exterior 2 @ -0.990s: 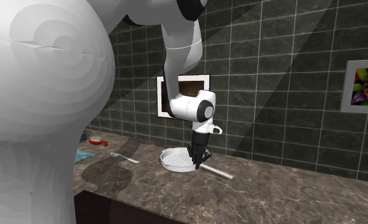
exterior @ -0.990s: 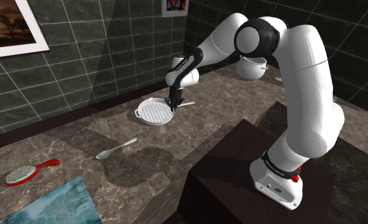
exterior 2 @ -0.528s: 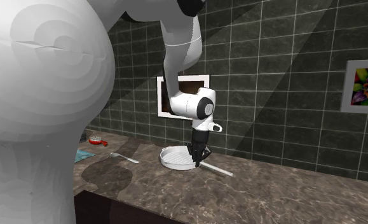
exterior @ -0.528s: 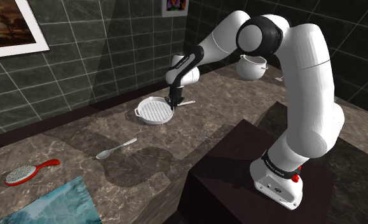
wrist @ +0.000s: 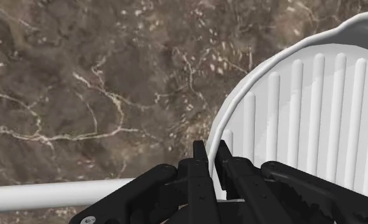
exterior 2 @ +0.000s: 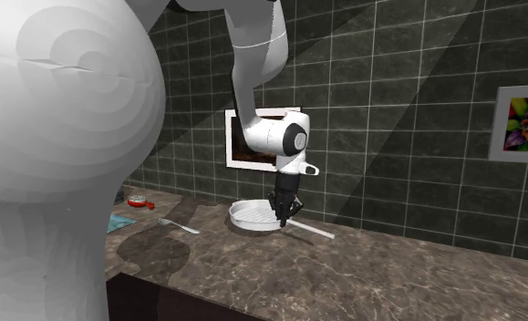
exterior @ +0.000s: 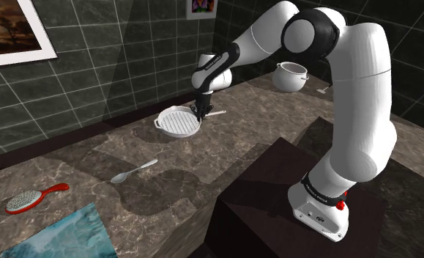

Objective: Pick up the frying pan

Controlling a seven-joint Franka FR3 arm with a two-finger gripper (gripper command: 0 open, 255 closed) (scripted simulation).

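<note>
Frying pan: the white, ribbed frying pan sat just above the middle of the shoulder view, over the brown marbled counter; in the second exterior view the pan lay a little below centre.
Handle: a long white handle stuck out of the pan towards the shoulder view's right; in the wrist view the handle ran off beside the fingers, on the side away from the ribbed floor of the pan.
Gripper: the black gripper pointed straight down at the pan's rim, close to where the handle began, and stood likewise in the second exterior view.
Jaws: clenched on the pan's rim; in the wrist view the gripper had the thin white edge pinched between its two fingers.
Contact with counter: whether the pan's underside touched the marble could not be told.
Spoon: a pale spoon lay left of centre in the shoulder view, well apart from the pan.
Brush: a red-handled brush lay at the lower left.
Pot: a white pot stood at the upper right, by the dark tiled wall.
Stand: the dark stand filled the lower right, with the white arm rising from it.
</note>
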